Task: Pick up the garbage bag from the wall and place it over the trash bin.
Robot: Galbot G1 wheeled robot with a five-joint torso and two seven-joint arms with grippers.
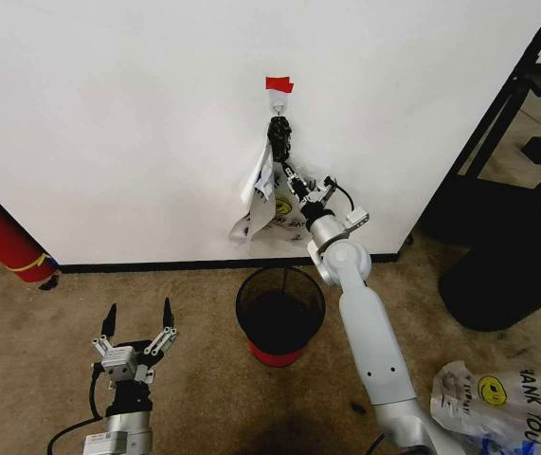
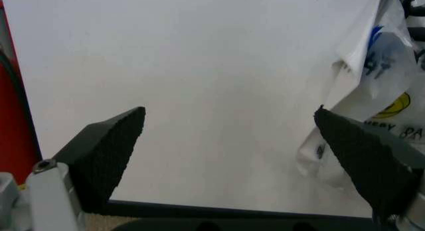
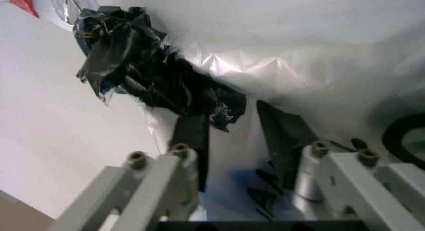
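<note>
Nearest, left gripper point(image 1: 138, 321) sits low over the carpet point(image 1: 43, 322) on the robot's left, fingers spread wide, holding nothing, pointed at the wall point(image 1: 118, 123). Off to the right on the floor lies a second bag point(image 1: 497, 398) with THANK lettering. Trash bin point(image 1: 280, 313), black mesh with red base, stands on the carpet near the baseboard point(image 1: 147, 266), just below the hanging bag. Right arm reaches up over the bin; right gripper point(image 1: 290, 177) is at the garbage bag point(image 1: 261, 204), which hangs on the wall from a small hook point(image 1: 279, 106) under red tape point(image 1: 279, 84). Wrist view: right fingers point(image 3: 192, 141) parted either side of the thin plastic below its dark bunched handles point(image 3: 146, 71), not clamped on it. Red cylinder point(image 1: 0, 232) leans at far left.
</note>
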